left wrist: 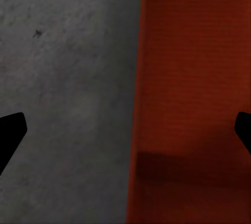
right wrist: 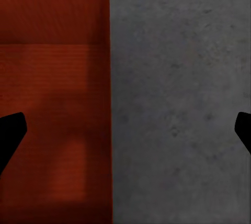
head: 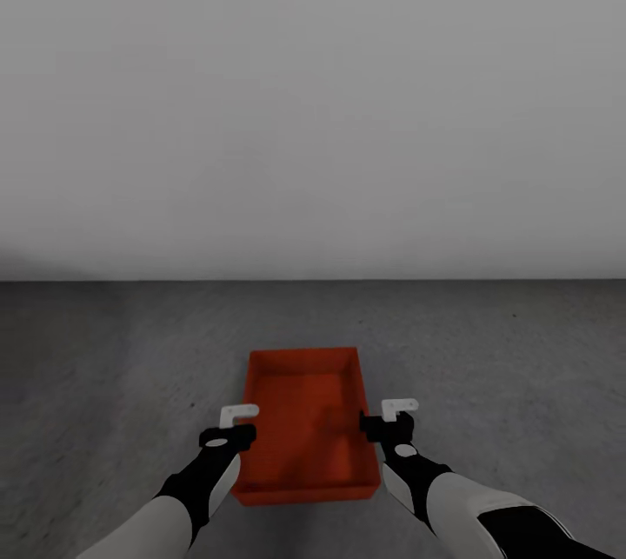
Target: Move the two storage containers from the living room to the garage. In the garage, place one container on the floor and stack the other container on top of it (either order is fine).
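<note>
A red-orange storage container (head: 306, 420) sits on the dark grey concrete floor (head: 104, 368) of the garage, near the plain wall (head: 313, 107), with the left gripper (head: 228, 437) above its left long wall and the right gripper (head: 389, 427) above its right one. Both claws are released, each with its fingers spread either side of a wall, grasping nothing. Whether this is one box or two already nested I cannot tell. The likely trouble: if the arms close or lift unevenly, the thin low walls could slip from the fingers or the box could tilt and skid; a sideways withdrawal could drag it. No brand, label or writing is readable anywhere
</note>
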You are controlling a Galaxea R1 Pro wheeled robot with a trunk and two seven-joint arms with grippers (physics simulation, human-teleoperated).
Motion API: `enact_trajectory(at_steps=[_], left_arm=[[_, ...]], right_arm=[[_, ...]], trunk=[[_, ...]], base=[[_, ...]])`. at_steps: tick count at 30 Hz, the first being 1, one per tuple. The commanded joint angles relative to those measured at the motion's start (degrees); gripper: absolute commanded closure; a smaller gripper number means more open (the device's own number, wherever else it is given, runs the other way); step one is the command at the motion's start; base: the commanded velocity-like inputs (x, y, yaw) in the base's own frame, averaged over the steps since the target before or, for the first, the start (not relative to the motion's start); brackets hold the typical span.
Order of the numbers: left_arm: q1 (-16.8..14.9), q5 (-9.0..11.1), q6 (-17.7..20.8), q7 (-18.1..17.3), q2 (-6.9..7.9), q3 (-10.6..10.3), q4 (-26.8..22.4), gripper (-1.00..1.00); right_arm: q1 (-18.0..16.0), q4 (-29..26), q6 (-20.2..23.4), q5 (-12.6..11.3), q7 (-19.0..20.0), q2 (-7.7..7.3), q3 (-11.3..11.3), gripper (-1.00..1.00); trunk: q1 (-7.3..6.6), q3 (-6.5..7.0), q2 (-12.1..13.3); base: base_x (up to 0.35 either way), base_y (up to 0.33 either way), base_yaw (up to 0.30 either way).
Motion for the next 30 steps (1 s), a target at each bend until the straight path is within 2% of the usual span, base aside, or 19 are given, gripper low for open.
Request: enact_trajectory(at_steps=[1, 22, 26, 27, 28, 30], left_arm=[[0.0, 0.15, 0.34, 0.22, 0.0, -0.08, -0.12, -1.0], [0.0, 0.15, 0.34, 0.22, 0.1, -0.08, -0.2, -1.0], [0.01, 0.15, 0.34, 0.22, 0.58, 0.27, 0.23, -1.0], [0.02, 0.16, 0.34, 0.22, 1.06, 0.7, 0.41, -1.0], [0.01, 0.2, 0.34, 0.22, 1.95, 1.58, 0.58, -1.0], [0.0, 0.2, 0.37, 0.19, 2.87, 2.41, 0.69, -1.0]], right_arm=[[-0.04, 0.07, -0.05, 0.1, -0.41, 0.02, 0.44, -1.0], [-0.04, 0.07, -0.06, 0.15, -0.4, -0.6, 0.51, -1.0], [-0.04, 0.08, 0.02, 0.17, -0.39, -0.89, 0.52, -1.0], [-0.02, 0.3, 0.06, 0.15, -0.37, -1.17, 0.54, -1.0], [-0.03, 0.6, 0.1, 0.09, -0.35, -2.37, 0.61, -1.0], [-0.03, 0.77, 0.11, 0.03, -0.21, -3.81, 0.65, -1.0]], trunk=[[-0.23, 0.14, 0.4], [-4.85, 3.91, 8.82], [-5.72, 4.63, 10.43], [-5.94, 4.81, 10.83], [-6.16, 4.99, 11.23], [-6.6, 5.35, 12.03]], base=[[0.0, 0.0, 0.0], [0.0, 0.0, 0.0], [0.0, 0.0, 0.0], [0.0, 0.0, 0.0], [0.0, 0.0, 0.0], [0.0, 0.0, 0.0]])
